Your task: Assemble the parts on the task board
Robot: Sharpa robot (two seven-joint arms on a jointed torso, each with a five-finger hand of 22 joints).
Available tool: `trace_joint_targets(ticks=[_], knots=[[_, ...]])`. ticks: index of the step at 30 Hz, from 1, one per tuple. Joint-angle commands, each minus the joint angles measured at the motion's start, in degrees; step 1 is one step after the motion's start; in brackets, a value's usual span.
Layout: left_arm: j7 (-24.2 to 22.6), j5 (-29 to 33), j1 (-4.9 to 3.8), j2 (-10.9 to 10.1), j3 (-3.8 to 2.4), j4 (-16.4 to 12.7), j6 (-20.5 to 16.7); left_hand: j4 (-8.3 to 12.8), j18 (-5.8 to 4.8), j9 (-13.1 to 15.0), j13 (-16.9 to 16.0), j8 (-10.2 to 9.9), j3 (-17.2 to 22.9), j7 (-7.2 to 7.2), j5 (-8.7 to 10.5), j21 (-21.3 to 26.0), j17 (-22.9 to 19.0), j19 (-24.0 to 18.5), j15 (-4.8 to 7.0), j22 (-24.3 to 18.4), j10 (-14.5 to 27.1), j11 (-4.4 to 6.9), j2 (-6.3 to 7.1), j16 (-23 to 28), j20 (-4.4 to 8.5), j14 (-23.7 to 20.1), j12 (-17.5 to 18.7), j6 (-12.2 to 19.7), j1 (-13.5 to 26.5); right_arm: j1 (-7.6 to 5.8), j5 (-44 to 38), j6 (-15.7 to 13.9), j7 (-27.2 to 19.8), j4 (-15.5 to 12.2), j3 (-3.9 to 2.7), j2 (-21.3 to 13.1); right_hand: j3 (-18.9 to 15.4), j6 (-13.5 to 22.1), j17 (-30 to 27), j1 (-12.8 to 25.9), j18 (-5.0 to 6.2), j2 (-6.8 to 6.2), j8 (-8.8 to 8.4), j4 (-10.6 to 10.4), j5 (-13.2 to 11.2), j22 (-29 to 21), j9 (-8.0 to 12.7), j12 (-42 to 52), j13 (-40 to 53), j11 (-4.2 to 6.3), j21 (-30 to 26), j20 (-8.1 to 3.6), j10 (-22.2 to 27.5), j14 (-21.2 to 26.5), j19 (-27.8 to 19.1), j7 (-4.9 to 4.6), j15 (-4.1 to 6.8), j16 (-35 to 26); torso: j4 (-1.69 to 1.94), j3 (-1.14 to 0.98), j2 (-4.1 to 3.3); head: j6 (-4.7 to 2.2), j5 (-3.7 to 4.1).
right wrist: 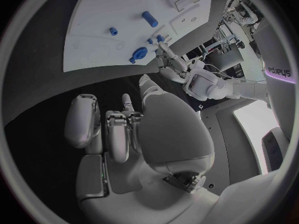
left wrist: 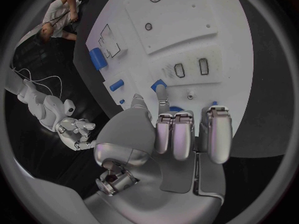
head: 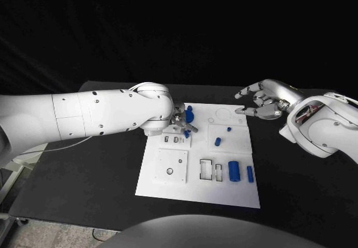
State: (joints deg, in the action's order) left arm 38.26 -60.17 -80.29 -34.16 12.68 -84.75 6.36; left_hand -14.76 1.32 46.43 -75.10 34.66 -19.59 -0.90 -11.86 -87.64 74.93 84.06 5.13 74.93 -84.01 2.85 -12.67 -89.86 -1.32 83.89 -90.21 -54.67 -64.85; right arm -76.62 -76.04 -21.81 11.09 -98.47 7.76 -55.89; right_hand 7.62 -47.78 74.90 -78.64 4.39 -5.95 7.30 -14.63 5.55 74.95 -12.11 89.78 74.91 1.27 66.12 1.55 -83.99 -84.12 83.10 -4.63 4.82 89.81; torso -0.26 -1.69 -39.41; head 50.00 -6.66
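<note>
The white task board lies low in the frame. At its upper left edge the left hand pinches a blue part, standing roughly upright. The right hand, empty with fingers spread, hovers upper right.

The white task board lies flat. 2 blue parts sit at the left robot hand. 2 small ones lie between both hands, 2 cylinders nearer the robot.
</note>
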Motion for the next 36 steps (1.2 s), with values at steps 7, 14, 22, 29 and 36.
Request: trace_joint_targets(ticks=[7, 14, 22, 29, 36], knots=[[0.63, -1.84, 1.04, 1.06, -0.07, 1.1, 0.42, 0.29, 0.09, -0.22, -14.9, -1.34, 1.1, 0.03, -0.62, 0.19, 15.07, 1.79, 0.22, 9.77, -5.99, 0.02, 0.0, -0.14, 0.2, 6.11, 0.21, -0.89, -1.19, 0.29, 0.11, 0.95, 0.32, 0.27, 0.0, 0.07, -0.24, -0.38, 14.6, 0.09, 0.12, 0.75, 0.3, -0.16, 0.35, 9.08, 0.07, 0.22, 15.09, -0.41, -0.2, 0.37, -6.01, -5.76, -0.11, 0.03, -0.44, -0.28, -0.03, 0.01, 0.0, 0.0, 0.05], [0.85, -2.73, 1.58, 0.83, -0.08, 1.32, 0.34, 0.7, 0.12, 0.18, -14.9, -1.69, 1.81, 0.18, -0.82, 0.26, 15.07, 1.76, 0.26, 9.72, -5.99, 0.09, 0.06, -0.14, 0.19, 6.11, 0.21, -1.86, -1.62, 0.55, 0.2, 1.24, 0.28, 0.49, 0.0, 0.08, -0.24, -0.38, 14.59, 0.09, 0.12, 0.76, 0.3, -0.17, 0.35, 9.08, 0.07, 0.22, 15.09, -0.41, -0.2, 0.37, -6.01, -5.75, -0.11, 0.03, -0.44, -0.29, 0.08, -0.03, 0.0, 0.0, 0.15], [0.61, -3.74, 1.71, 0.26, -0.09, 1.07, -0.88, 1.17, 0.3, 1.95, -14.9, -1.33, 2.48, 0.26, -0.79, 0.67, 15.07, 1.22, 0.31, 9.04, -5.99, 0.16, 0.61, -0.14, 0.24, 6.11, 0.21, -1.96, -1.89, 0.69, 0.31, 1.56, 0.22, 0.66, 0.0, 0.09, -0.24, -0.38, 14.59, 0.09, 0.12, 0.76, 0.3, -0.17, 0.35, 9.08, 0.07, 0.22, 15.09, -0.41, -0.2, 0.37, -6.01, -5.75, -0.11, 0.03, -0.44, -0.29, 0.05, -0.02, -0.03, 0.0, 0.1], [-0.62, -3.92, 1.72, -2.0, -0.56, -1.85, -6.02, 1.29, 0.22, 6.99, -14.9, 1.11, 3.37, 0.67, -0.83, 0.6, 15.07, 1.51, 0.51, 9.42, -5.99, 0.46, 1.74, -0.14, 0.4, 6.11, 0.21, -1.85, -1.68, 0.87, -0.42, 1.3, 0.6, -0.05, -0.01, 0.21, -0.4, -1.42, 14.42, 0.3, 0.12, 0.95, 0.78, -0.05, 0.88, 9.07, -0.03, 0.22, 15.09, -0.53, -0.22, 0.43, -6.01, -5.71, -0.08, -0.16, -0.52, -0.45, -0.12, 0.02, -0.1, 0.0, 0.23], [-2.45, -3.94, 0.43, -7.96, -1.85, -7.85, -6.69, -0.03, 0.18, 11.77, -14.9, 3.55, 2.85, 0.94, -0.22, 0.58, 15.07, 1.7, 0.75, 9.67, -5.99, 0.71, 3.24, -0.14, 0.62, 6.11, 0.21, -0.99, -0.75, 1.18, -3.7, 1.61, 2.53, -1.32, -0.01, 1.87, -0.97, -4.15, 14.2, 1.0, 0.11, 1.15, 2.16, 0.38, 2.15, 9.1, -0.79, 0.22, 15.09, -0.62, -0.1, 0.52, -6.01, -5.66, 0.04, -0.27, -0.6, -0.66, -0.41, 0.07, 0.03, 0.0, 0.76]])
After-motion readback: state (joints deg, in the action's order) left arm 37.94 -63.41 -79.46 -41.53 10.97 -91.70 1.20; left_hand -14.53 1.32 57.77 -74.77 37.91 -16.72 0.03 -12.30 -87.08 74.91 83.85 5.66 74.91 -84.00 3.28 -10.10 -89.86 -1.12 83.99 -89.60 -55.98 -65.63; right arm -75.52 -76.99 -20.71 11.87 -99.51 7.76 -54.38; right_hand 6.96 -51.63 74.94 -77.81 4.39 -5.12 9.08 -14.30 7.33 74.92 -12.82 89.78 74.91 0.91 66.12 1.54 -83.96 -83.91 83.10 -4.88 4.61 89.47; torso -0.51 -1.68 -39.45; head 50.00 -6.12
